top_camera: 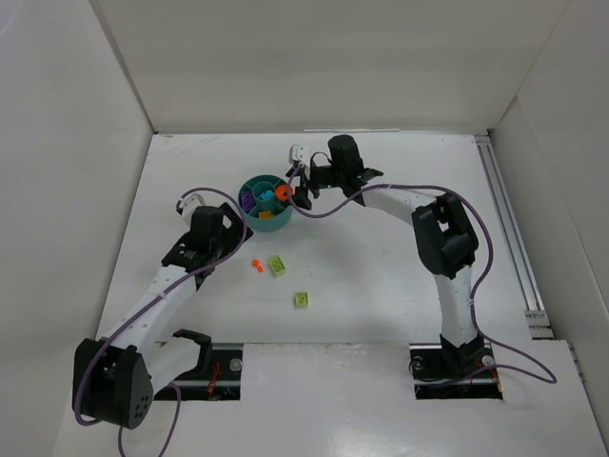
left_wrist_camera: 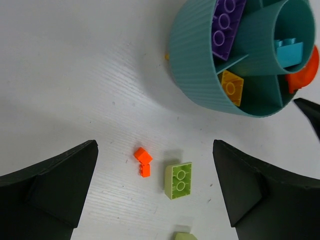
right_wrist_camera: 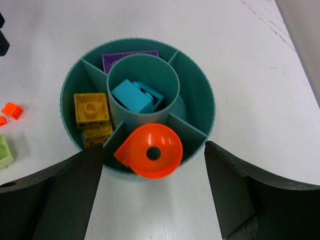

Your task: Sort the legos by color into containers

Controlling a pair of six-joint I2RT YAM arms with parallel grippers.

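Observation:
The round teal dish [top_camera: 257,217] [right_wrist_camera: 200,90] [left_wrist_camera: 192,60] holds a purple brick [right_wrist_camera: 130,56], yellow bricks [right_wrist_camera: 91,109] and teal bricks [right_wrist_camera: 135,95] in its central well. A rounded orange-red piece [right_wrist_camera: 150,150] [top_camera: 282,193] lies tilted on the right wedge's dividers. My right gripper [right_wrist_camera: 154,149] [top_camera: 303,186] stands open around it, both fingers clear of it. My left gripper [left_wrist_camera: 154,145] [top_camera: 221,240] hangs open above the table. Below it lie two tiny orange bricks [left_wrist_camera: 143,160] [top_camera: 256,264] and a lime green brick [left_wrist_camera: 178,180] [top_camera: 277,265]. A second lime brick [top_camera: 302,299] lies nearer the bases.
White walls enclose the table on the left, back and right. A metal rail [top_camera: 509,228] runs along the right edge. Purple cables trail along both arms. A right finger tip [left_wrist_camera: 310,111] shows beside the dish in the left wrist view.

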